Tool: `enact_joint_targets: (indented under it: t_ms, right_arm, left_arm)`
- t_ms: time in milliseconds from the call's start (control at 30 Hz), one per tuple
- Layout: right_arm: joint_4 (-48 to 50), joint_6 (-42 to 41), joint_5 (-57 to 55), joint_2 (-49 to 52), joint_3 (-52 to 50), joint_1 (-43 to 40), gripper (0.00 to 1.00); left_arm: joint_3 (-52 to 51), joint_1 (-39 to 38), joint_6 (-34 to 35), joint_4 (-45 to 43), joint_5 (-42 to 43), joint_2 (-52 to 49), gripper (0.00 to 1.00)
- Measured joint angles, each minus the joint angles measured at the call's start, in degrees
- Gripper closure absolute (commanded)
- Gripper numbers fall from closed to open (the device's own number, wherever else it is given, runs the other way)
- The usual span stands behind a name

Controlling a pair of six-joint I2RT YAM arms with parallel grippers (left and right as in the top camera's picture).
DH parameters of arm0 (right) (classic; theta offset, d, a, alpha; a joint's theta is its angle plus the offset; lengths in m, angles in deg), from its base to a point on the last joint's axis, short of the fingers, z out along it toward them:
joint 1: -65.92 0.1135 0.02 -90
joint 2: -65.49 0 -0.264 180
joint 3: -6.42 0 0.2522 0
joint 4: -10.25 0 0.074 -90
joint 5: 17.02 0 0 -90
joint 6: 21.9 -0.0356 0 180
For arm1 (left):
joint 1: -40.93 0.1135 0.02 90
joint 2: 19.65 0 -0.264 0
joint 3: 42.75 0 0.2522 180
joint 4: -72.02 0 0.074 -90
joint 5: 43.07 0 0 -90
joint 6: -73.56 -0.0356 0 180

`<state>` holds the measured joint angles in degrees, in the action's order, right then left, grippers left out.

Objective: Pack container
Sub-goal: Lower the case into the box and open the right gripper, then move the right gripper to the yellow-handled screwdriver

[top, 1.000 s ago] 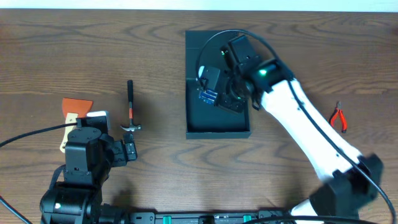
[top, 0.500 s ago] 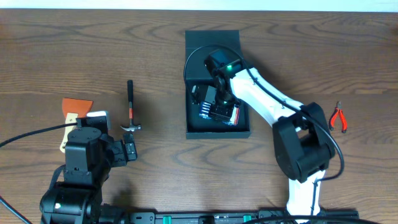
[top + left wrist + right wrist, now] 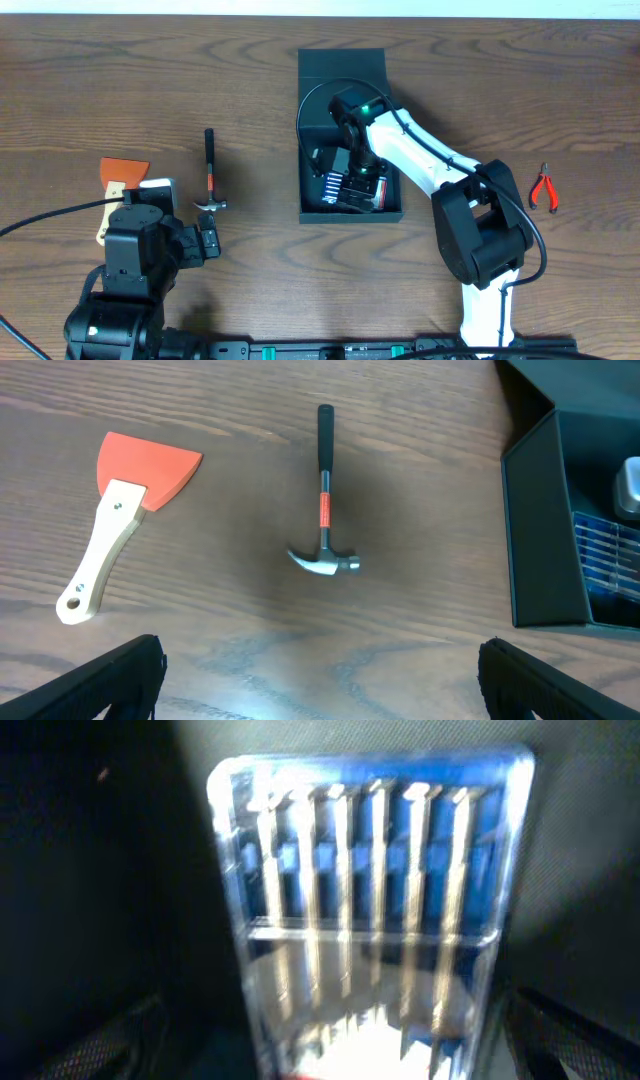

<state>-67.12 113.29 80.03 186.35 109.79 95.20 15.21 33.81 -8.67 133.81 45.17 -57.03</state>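
On the wooden table (image 3: 120,80), the dark green container (image 3: 342,62) sits far-centre, flap open. The right gripper (image 3: 335,1040) reaches inside it, jaws apart over a blue bit case (image 3: 370,900); the left gripper (image 3: 320,680), jaws wide, overlooks a hammer (image 3: 322,500).

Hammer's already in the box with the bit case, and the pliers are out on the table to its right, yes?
No. The hammer lies on the table left of the container, near the orange scraper; the overhead view shows it. The bit case is inside, and the pliers are on the table to the right.
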Motion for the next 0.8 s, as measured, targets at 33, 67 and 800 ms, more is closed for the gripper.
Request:
enact_joint_targets:
  t_ms: [33, 67, 800]
  right_arm:
    - [-1.1, -0.4, -0.1, 0.0, 0.9, 0.0, 0.01]
    - [-2.1, -1.5, -0.6, -0.1, 2.1, 0.0, 0.01]
    - [-20.4, -41.3, -11.8, -18.2, 26.5, -22.8, 0.01]
  left_arm:
    - [0.0, 0.0, 0.0, 0.0, 0.0, 0.0, 0.02]
    - [0.0, 0.0, 0.0, 0.0, 0.0, 0.0, 0.01]
    - [0.0, 0.0, 0.0, 0.0, 0.0, 0.0, 0.02]
